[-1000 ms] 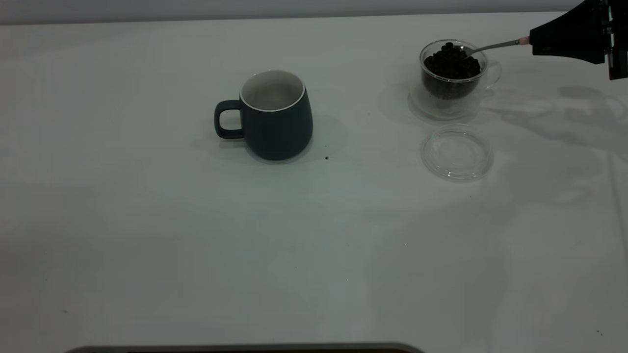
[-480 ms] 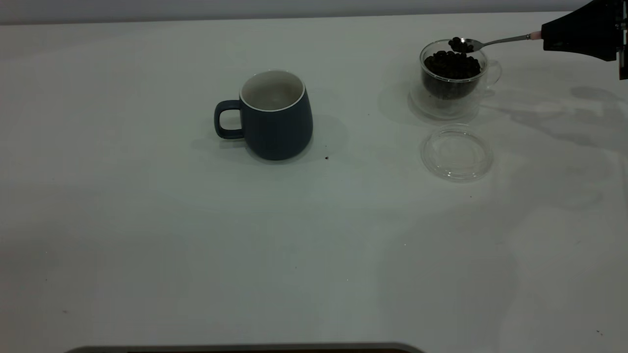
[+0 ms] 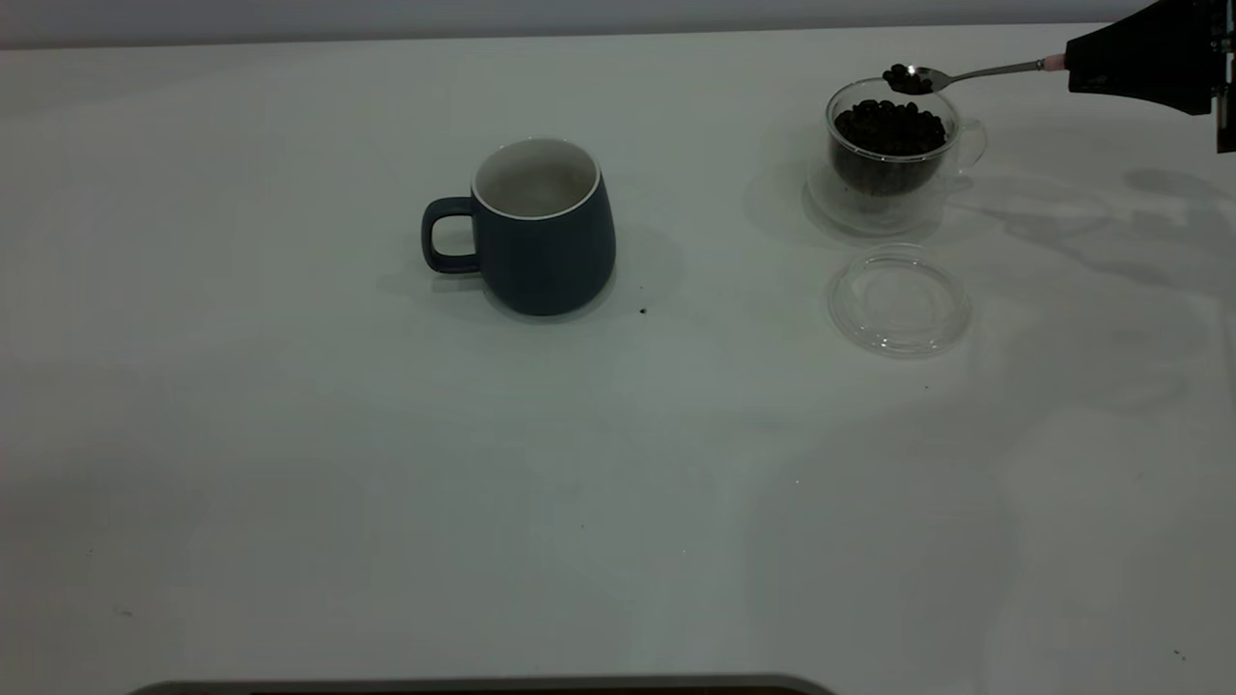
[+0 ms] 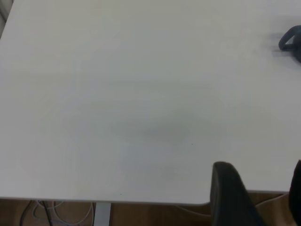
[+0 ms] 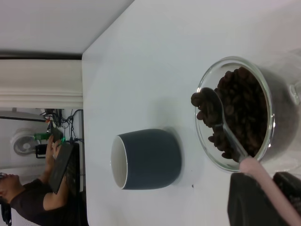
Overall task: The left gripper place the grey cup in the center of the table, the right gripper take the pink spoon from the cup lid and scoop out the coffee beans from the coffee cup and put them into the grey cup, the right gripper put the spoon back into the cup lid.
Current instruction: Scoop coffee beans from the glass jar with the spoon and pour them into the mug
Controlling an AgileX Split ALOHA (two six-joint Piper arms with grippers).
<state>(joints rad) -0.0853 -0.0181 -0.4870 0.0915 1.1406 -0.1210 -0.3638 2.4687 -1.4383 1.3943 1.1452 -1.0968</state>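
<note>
The grey cup (image 3: 541,228) stands upright mid-table, handle to the left, its white inside bare; it also shows in the right wrist view (image 5: 148,159). The coffee cup (image 3: 893,145) at the far right holds the coffee beans (image 3: 890,125). My right gripper (image 3: 1081,66) is shut on the pink spoon (image 3: 975,73) by its pink handle end (image 5: 265,181). The spoon's bowl (image 5: 210,107) carries a few beans just above the coffee cup's rim. The cup lid (image 3: 898,300) lies bare in front of the coffee cup. My left gripper (image 4: 256,188) is open at the table's edge, the grey cup's handle (image 4: 289,41) far off.
A single dark speck (image 3: 643,311) lies on the table (image 3: 290,434) just right of the grey cup. A dark edge (image 3: 483,686) runs along the near side of the exterior view.
The spoon has come up out of the coffee cup with a few beans in its bowl and now hangs above the rim. The right gripper rose slightly. The cups and lid have not moved.
</note>
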